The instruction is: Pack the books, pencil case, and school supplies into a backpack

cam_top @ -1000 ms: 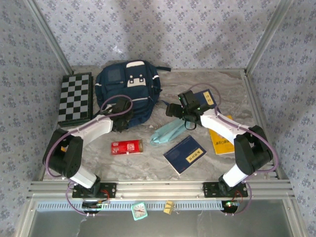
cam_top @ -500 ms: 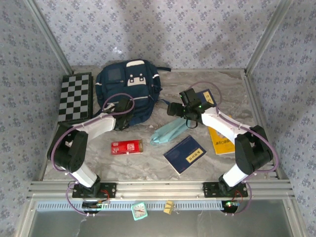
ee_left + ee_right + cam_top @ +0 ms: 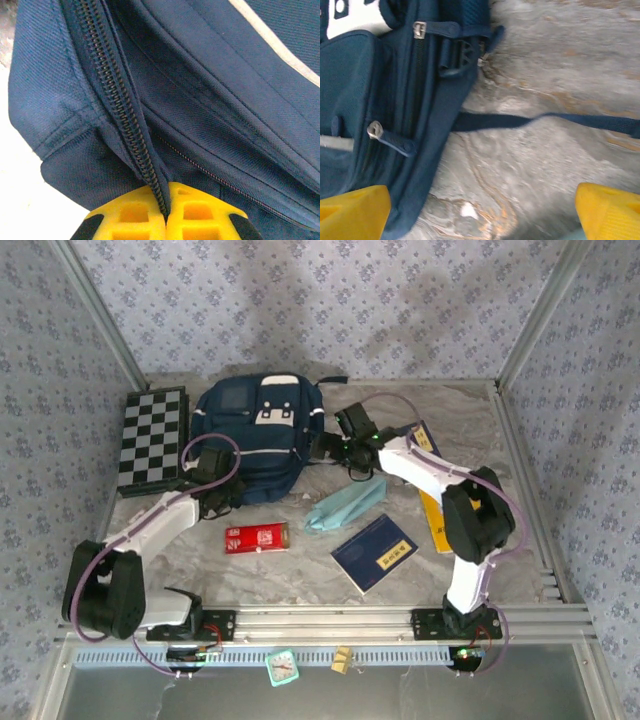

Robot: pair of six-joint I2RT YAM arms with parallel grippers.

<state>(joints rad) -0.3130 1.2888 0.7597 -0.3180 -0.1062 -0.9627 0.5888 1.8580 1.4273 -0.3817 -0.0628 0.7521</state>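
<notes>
The navy backpack (image 3: pixel 255 425) lies at the back of the table. My left gripper (image 3: pixel 222 494) is at its lower left edge. In the left wrist view the yellow fingers (image 3: pixel 132 217) are shut on the zipper seam (image 3: pixel 125 125) of the backpack (image 3: pixel 230 100). My right gripper (image 3: pixel 330 445) is open beside the bag's right side, over bare table (image 3: pixel 520 170), with the backpack (image 3: pixel 380 95) to its left. The teal pencil case (image 3: pixel 348 505), a navy book (image 3: pixel 374 552) and the red box (image 3: pixel 257 537) lie in front. A second navy book (image 3: pixel 422 437) and the yellow book (image 3: pixel 438 518) are partly under the right arm.
The chequered board (image 3: pixel 152 438) lies left of the backpack. A loose dark strap (image 3: pixel 535 121) runs across the table by the right gripper, and a zipper pull (image 3: pixel 374 130) shows on the bag's side. A small teal clock (image 3: pixel 283 667) and a tan block (image 3: pixel 342 659) sit on the front ledge.
The left arm has drawn back and its gripper has moved left along the backpack's lower edge. The right gripper has swung left and back, from the navy book to the bag's right side.
</notes>
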